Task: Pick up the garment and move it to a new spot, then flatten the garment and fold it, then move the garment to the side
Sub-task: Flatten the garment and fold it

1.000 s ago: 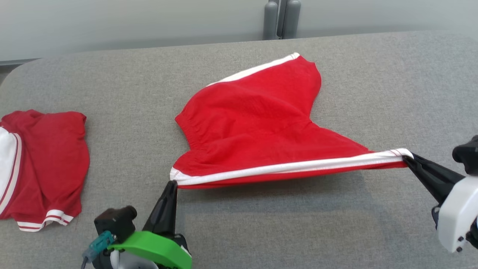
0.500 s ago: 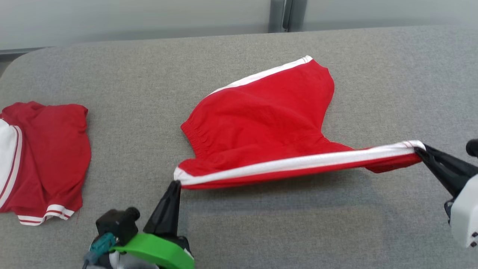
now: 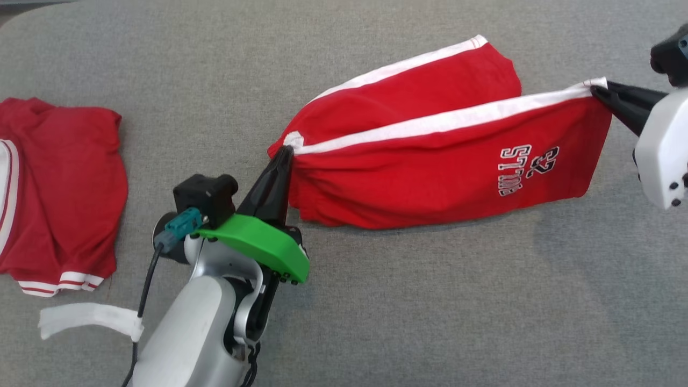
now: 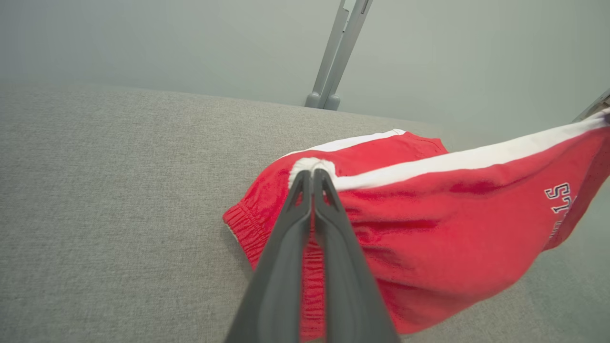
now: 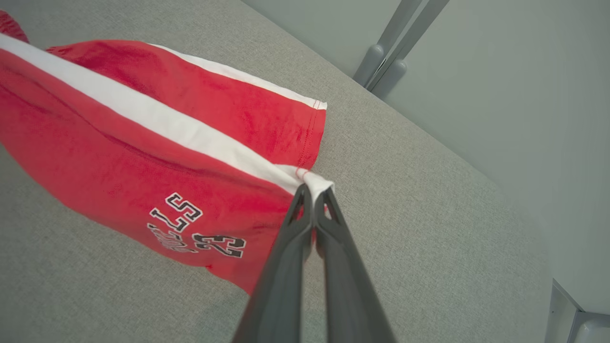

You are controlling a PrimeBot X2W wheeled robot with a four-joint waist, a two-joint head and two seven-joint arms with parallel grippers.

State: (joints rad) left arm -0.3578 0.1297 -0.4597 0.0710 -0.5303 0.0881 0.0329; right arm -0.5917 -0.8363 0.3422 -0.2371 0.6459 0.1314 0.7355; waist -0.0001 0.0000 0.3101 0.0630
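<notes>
The garment (image 3: 430,177), a pair of red shorts, is hanging across the upper middle and upper right of the head view. It is stretching between both grippers while its far leg is lying flat on the grey surface (image 3: 430,312) behind. The left gripper (image 3: 284,154) is clenching the waistband end of the white side stripe (image 3: 430,122). The right gripper (image 3: 597,90) is pinching the hem end of that stripe at the frame's right edge.

The cloth is reading as soft, light and limp, a matte knit that is draping and creasing freely. It is probably handling best by its seamed corners, where the doubled stripe and gathered elastic are giving the thin fingers something thicker to bite. White block lettering (image 3: 529,169) is showing on the hanging leg.

The surface is looking felt-like and woven, so it is likely gripping dragged fabric. A second red garment (image 3: 59,188) with white trim is lying at the left edge, and a white strip (image 3: 86,317) below it.
</notes>
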